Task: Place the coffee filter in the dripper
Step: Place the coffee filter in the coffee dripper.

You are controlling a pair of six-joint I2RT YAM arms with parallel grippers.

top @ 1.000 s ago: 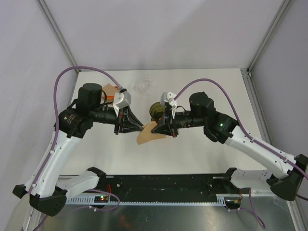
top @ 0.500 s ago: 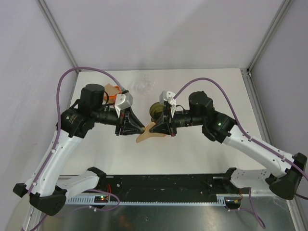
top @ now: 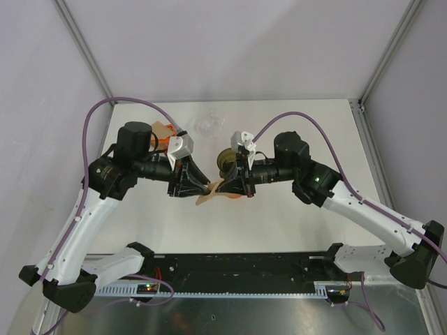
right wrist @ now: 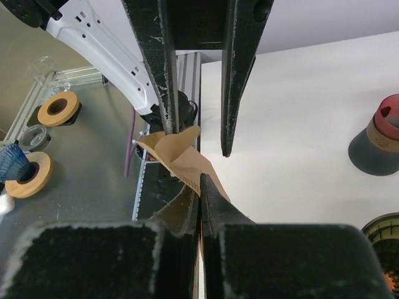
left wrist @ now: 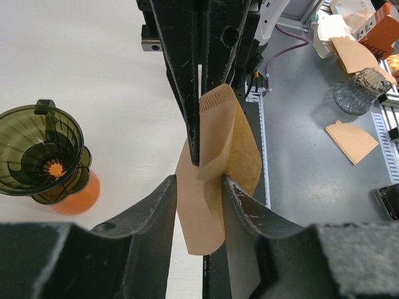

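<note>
Top view. Finds the left claw (top: 200,183) and the right claw (top: 225,187) tip to tip above the white tabletop (top: 293,223), with the brown coffee filter (top: 208,196) between them. Places the dark green dripper (top: 225,160) just behind the right claw, apart from the paper, and a clear glass piece (top: 208,126) farther back.

Left wrist view. Shows the left claw (left wrist: 198,182) parted, one finger on each side of the coffee filter (left wrist: 235,146), not clamped on it. Shows the right claw (left wrist: 194,156) closed on the paper's ribbed edge from the opposite side. Puts the dripper (left wrist: 38,149) upright on an orange base (left wrist: 78,196) at the left, on the tabletop.

Right wrist view. Shows the right claw (right wrist: 199,184) pinched shut on the coffee filter (right wrist: 181,156), held in the air. Has the left claw (right wrist: 194,140) spread wide opposite, one finger at the paper's upper corner. Catches the dripper (right wrist: 383,227) at the lower right edge.
</note>
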